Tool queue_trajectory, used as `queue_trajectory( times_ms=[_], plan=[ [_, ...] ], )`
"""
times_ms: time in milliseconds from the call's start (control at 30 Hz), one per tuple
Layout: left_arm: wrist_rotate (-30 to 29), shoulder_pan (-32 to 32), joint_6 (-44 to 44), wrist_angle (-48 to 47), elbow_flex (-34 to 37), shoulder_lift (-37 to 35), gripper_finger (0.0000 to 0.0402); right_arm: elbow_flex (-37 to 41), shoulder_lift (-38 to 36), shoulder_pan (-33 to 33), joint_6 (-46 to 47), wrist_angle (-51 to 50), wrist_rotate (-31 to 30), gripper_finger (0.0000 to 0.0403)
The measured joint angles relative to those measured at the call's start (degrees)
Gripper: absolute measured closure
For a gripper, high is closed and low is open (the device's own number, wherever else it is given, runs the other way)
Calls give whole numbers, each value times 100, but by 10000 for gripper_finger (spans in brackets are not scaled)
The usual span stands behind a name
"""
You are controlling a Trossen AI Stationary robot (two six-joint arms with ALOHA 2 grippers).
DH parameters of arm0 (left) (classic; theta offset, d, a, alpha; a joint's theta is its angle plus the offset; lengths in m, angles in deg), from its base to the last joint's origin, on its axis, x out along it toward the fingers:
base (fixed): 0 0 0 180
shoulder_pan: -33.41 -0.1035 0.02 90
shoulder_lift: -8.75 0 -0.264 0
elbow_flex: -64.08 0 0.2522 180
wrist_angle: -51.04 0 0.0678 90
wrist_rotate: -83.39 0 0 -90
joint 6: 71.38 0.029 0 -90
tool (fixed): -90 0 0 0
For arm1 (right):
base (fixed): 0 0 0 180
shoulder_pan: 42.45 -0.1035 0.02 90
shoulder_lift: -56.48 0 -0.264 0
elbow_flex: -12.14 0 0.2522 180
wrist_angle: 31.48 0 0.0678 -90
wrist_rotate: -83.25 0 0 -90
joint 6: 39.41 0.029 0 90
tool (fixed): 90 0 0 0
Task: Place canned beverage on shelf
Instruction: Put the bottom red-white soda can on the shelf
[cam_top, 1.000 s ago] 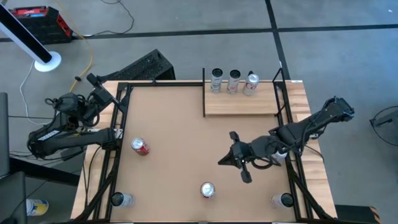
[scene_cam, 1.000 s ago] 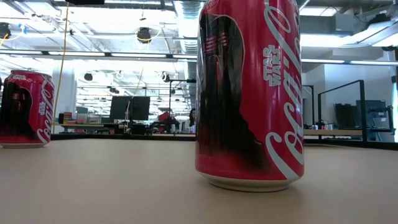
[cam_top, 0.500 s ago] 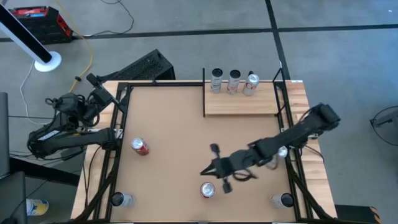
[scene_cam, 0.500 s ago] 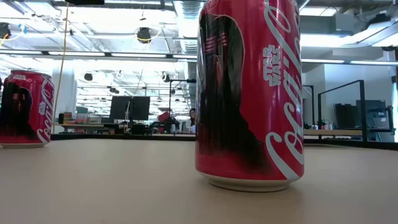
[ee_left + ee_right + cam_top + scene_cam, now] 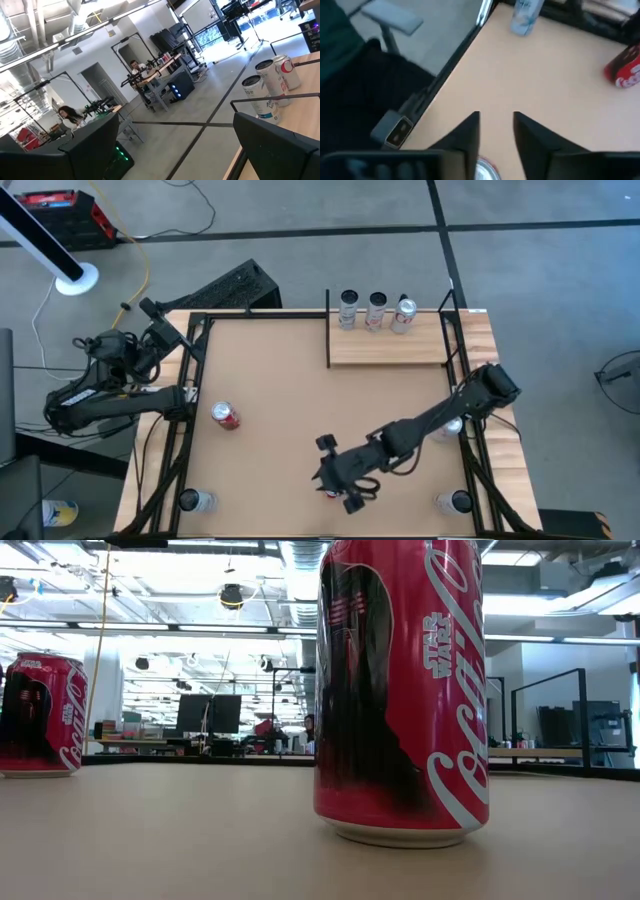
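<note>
Right gripper (image 5: pixel 335 476) has swept from mid-bench to the front edge — now directly over the red can (image 5: pixel 400 690), fingers spread, nothing held. Shelf (image 5: pixel 388 346) sits at the back-right corner. Grasp looks imminent. Left gripper (image 5: pixel 150 315) parked off the left edge — fingers can't be made out.

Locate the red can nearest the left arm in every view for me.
High view: red can, left part of the table.
Low view: far left, the smaller one.
Left wrist view: not in it.
Right wrist view: right edge.
Shared landmark: second red can, large in the low view, at the right wrist view's bottom edge.
</note>
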Motion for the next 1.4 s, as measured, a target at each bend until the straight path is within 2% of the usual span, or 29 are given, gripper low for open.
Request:
queue_trajectory(
  times_ms=[267,367,500,800,1133,1400],
  plan=[
    [7,-2,-3,-4,0,0,22,-588,93,-25,365,-1448,-32,125],
    [4,-2,-4,-4,0,0,22,-774,98,31,498,-1930,-24,95],
    [2,-2,-2,-4,0,2,22,-817,93,17,417,-1862,-34,70],
    [0,-2,-4,-6,0,0,22,-815,93,-63,312,-2150,-22,47],
    [-2,-2,-5,-8,0,0,22,-420,93,-88,100,-2046,-16,46],
    [-4,-2,-7,-13,0,0,22,-390,138,-144,-174,-2000,-5,46]
  ],
)
